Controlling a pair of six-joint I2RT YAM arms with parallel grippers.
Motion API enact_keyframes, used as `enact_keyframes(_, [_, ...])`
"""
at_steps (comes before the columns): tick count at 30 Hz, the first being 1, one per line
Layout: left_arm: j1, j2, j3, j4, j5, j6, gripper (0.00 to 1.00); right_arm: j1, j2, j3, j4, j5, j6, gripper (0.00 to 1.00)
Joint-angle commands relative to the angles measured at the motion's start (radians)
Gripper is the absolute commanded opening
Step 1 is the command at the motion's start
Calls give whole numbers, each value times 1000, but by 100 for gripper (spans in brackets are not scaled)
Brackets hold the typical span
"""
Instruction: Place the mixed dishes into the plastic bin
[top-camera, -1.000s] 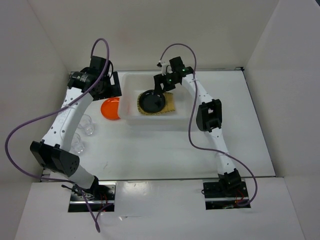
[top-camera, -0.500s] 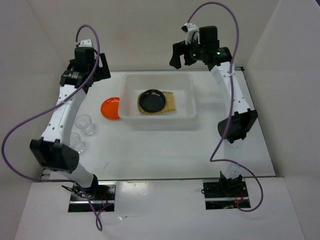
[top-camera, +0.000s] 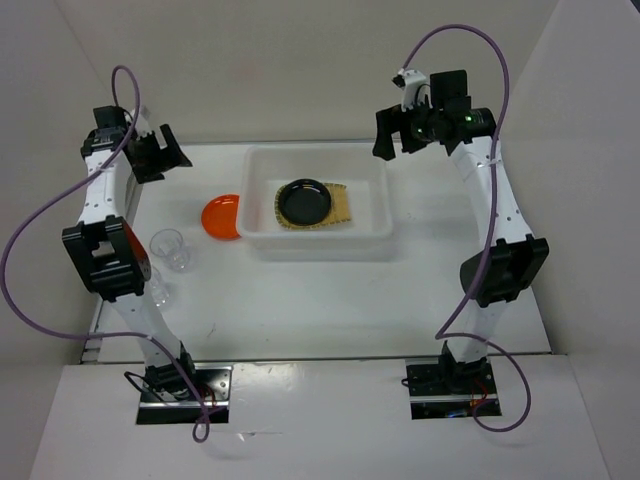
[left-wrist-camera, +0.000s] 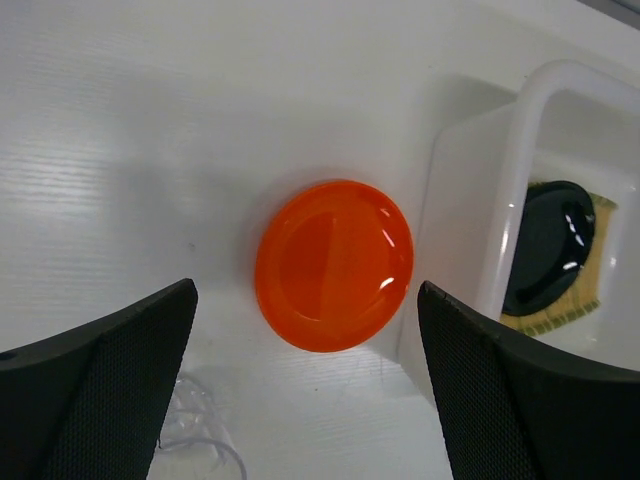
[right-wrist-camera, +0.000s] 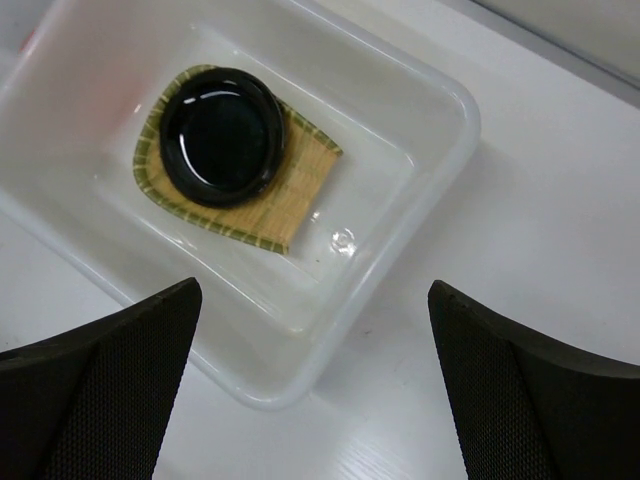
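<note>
Translucent white, the plastic bin sits toward the far edge of the counter, about midway along it. Inside, the tan slatted tray lies flat on the bottom, and the black plate rests on the tray's rounded end. The orange plate lies on the counter just beside the bin's left wall; whether they touch I cannot tell. Two clear cups stand nearer the left edge, one partly hidden behind the left arm. Above the orange plate hangs the left gripper, fingers spread wide, holding nothing. Raised near the bin's far right corner, the right gripper is likewise released and empty.
</note>
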Motion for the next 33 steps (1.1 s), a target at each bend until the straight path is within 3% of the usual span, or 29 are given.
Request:
enact_keyframes(1, [-1,64,50,36,265,-16,96,-16,-96,-10,-11,8,-29,99])
enact_keyframes(4, [-1,170,107,1,363,31,94,-25,-107,-32,-11,8,-29,99])
enact_keyframes(7, [-1,228,107,-8,398,41,87,-25,-136,-68,-11,8,-29,99])
enact_keyframes(10, [-1,267,96,-17,409,41,87,-25,-156,-91,-11,26,-48,99])
enact_keyframes(21, [-10,322,30,-17,291,41,88,-25,-185,-131,-11,26,-57,99])
enact_keyframes(33, [-10,353,-131,48,260,50,85,-25,-225,-193,-2,26,-57,99])
